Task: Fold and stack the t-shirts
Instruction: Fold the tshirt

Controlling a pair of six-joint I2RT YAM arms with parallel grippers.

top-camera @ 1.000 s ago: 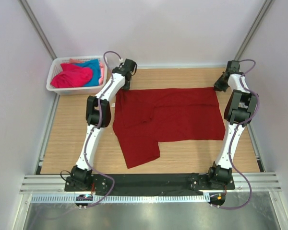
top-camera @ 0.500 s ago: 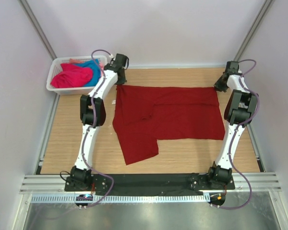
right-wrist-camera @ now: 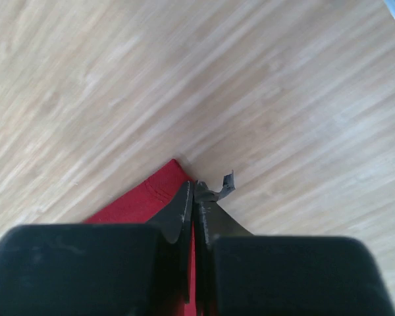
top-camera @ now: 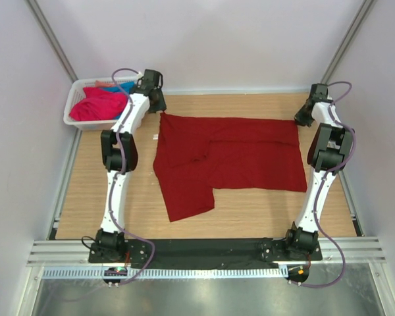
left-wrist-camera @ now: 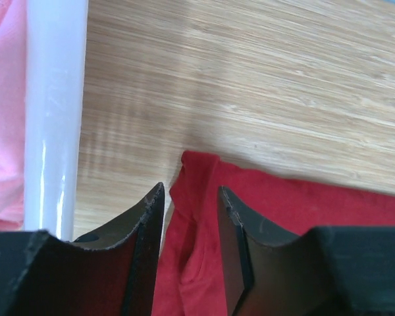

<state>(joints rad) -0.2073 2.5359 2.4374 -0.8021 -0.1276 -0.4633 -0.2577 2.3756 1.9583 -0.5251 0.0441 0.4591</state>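
A dark red t-shirt (top-camera: 237,155) lies spread across the wooden table, with one flap reaching toward the near edge. My left gripper (top-camera: 158,105) is at its far left corner. In the left wrist view the gripper (left-wrist-camera: 191,191) has its jaws a little apart, the red cloth (left-wrist-camera: 283,204) lies below the gap, and the corner pokes out past the tips. My right gripper (top-camera: 297,120) is shut on the far right corner, as the right wrist view (right-wrist-camera: 196,187) shows, with red cloth (right-wrist-camera: 145,197) to its left. A bright pink shirt (top-camera: 95,105) and a turquoise one (top-camera: 120,87) lie in the basket.
The white lattice basket (top-camera: 72,112) stands at the far left corner, just left of my left gripper; its rim (left-wrist-camera: 52,99) shows in the left wrist view with pale pink cloth (left-wrist-camera: 3,99) inside. Grey walls close in the table's sides and back.
My left gripper has moved left and back toward the basket, drawing the shirt's left corner and near flap with it. The right arm has not moved.
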